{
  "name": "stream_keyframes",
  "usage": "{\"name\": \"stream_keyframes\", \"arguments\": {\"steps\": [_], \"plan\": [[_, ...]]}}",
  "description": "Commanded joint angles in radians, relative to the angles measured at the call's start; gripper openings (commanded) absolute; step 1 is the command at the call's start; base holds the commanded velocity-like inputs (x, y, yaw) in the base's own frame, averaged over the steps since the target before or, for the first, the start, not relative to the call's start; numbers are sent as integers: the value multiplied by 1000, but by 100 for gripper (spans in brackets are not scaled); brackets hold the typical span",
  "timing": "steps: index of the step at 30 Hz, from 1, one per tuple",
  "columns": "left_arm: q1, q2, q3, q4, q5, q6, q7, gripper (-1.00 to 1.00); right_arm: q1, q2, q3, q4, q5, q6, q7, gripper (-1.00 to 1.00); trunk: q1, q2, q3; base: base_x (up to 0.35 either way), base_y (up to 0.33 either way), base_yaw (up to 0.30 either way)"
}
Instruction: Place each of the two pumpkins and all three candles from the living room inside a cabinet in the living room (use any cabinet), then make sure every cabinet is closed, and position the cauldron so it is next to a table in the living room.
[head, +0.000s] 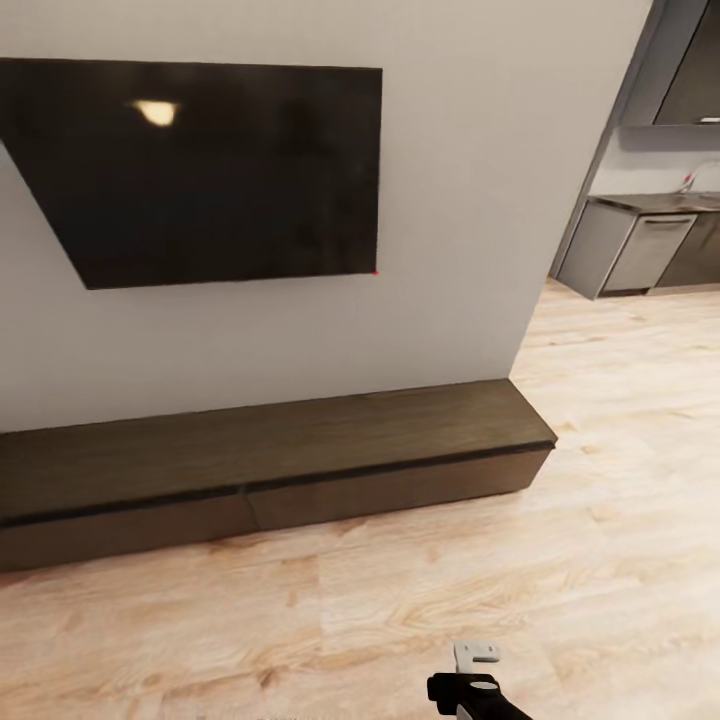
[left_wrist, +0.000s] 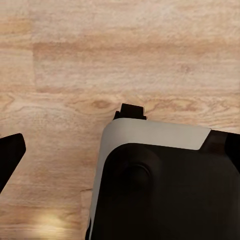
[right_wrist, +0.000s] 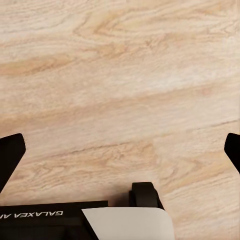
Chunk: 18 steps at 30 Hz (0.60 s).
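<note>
The long low dark brown cabinet (head: 270, 455) stands against the white wall, and both of its plain fronts (head: 390, 490) are shut. No pumpkins, candles, cauldron or table are in view. In the right wrist view my right gripper (right_wrist: 120, 150) is open over bare wood floor, with a black fingertip (right_wrist: 10, 155) at each side and nothing between them. One black fingertip (left_wrist: 10, 155) of my left gripper sits far out to the side above the floor, beside the robot's white and black body (left_wrist: 160, 180). It holds nothing.
A large dark TV screen (head: 200, 170) hangs on the wall above the cabinet. Light wood floor (head: 400, 610) runs from the cabinet to me. Past the wall's corner on the right are grey kitchen units (head: 640, 245). Part of my right arm (head: 472, 685) shows at the bottom.
</note>
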Motion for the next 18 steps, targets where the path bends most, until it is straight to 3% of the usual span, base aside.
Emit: {"name": "stream_keyframes", "arguments": {"steps": [1, 9, 18], "plan": [[0, 0, -9, 0, 6, -2, 5, 100, 0, -1, 9, -3, -7, 6, -7, 100, 0, 0, -1, 0, 0, 291], [0, 0, -9, 0, 6, -2, 5, 100, 0, 0, 9, -4, -8, 6, -7, 100, 0, 0, -1, 0, 0, 263], [0, 0, -9, 0, 6, -2, 5, 100, 0, -1, 8, -3, -8, 6, -7, 100, 0, 0, -1, 0, 0, 42]]}}
